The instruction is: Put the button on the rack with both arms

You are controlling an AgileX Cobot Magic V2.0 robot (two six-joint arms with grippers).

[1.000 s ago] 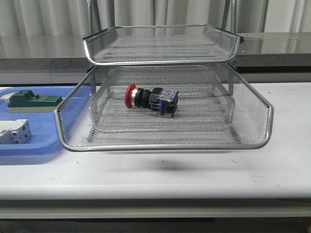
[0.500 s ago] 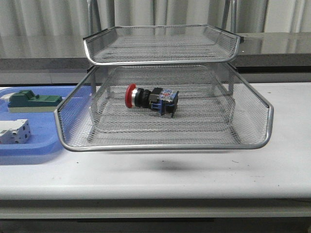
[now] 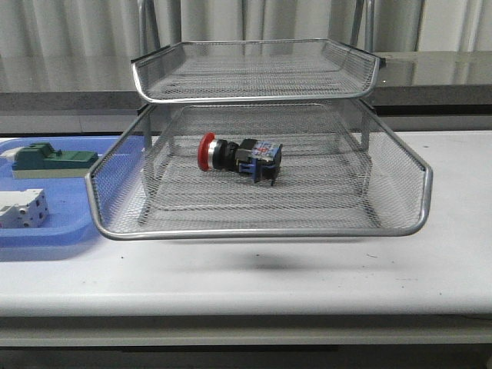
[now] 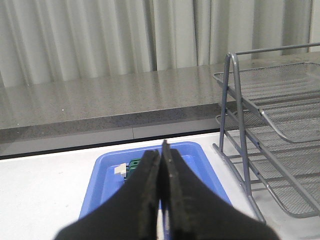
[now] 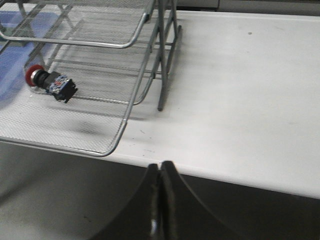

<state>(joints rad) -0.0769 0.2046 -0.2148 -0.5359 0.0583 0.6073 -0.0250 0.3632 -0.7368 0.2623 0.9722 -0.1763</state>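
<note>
The button (image 3: 238, 158), with its red head to the left, lies on its side in the pulled-out lower tray of the silver wire rack (image 3: 261, 231); it also shows in the right wrist view (image 5: 50, 83). Neither arm shows in the front view. My left gripper (image 4: 161, 150) is shut and empty, in front of the blue tray (image 4: 105, 175), with the rack (image 4: 250, 145) off to its side. My right gripper (image 5: 160, 167) is shut and empty, back past the table's front edge, apart from the rack (image 5: 120, 130).
A flat blue tray (image 3: 69, 223) left of the rack holds a green block (image 3: 50, 159) and a white-grey terminal block (image 3: 21, 207). The lower tray juts toward the table's front edge. A grey ledge and curtains stand behind.
</note>
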